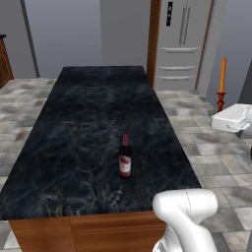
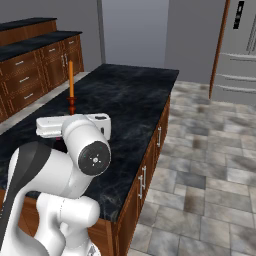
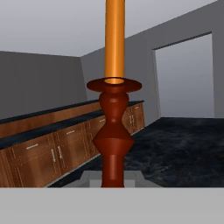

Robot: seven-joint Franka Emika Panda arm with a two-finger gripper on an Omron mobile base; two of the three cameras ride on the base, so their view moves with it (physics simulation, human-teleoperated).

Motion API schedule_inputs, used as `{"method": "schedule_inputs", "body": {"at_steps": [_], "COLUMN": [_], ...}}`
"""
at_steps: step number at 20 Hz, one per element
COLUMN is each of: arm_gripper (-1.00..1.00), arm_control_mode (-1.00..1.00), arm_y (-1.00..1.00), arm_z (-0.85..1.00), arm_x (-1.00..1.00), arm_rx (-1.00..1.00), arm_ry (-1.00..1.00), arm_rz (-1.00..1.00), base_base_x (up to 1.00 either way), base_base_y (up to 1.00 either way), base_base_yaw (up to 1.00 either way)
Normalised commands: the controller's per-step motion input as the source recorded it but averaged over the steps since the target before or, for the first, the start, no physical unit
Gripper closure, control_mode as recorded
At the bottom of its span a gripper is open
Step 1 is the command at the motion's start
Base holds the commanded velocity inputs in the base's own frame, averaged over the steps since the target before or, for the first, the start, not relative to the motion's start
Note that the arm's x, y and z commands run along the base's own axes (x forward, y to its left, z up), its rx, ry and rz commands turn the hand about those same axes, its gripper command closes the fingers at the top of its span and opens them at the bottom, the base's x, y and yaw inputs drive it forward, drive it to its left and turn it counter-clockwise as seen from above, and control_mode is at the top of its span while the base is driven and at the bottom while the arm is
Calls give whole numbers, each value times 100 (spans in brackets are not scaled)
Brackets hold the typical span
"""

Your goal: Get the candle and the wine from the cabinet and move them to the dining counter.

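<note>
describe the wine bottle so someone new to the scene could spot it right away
Find the long dining counter with the black, white-veined marble top. The wine stands upright near its front end: dark glass, dark red neck, red-and-white label, squatter than the thin orange candle.

The wine (image 1: 125, 157) stands upright on the dining counter (image 1: 74, 123); the orange candle (image 1: 222, 83) is upright, held above the floor.

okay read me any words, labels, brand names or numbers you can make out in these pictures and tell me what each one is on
No text can be read anywhere in these pictures.
Label on the wine, standing on the dining counter: a red-and-white patch, too small and blurred to read.
Dark panel on the fridge: pale marks, too small to read.
The candle, held upright in the gripper: no writing on it.
</note>
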Motion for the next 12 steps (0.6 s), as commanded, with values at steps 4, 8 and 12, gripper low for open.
{"method": "schedule_inputs", "body": {"at_steps": [4, 8, 12], "arm_gripper": [100, 100, 100], "arm_control_mode": [100, 100, 100], "arm_y": [0, 0, 0], "arm_z": [0, 0, 0], "arm_x": [0, 0, 0], "arm_rx": [0, 0, 0], "arm_ry": [0, 0, 0], "arm_rz": [0, 0, 0], "base_base_x": [30, 32, 4], "base_base_y": [0, 0, 0], "base_base_yaw": [0, 0, 0]}}
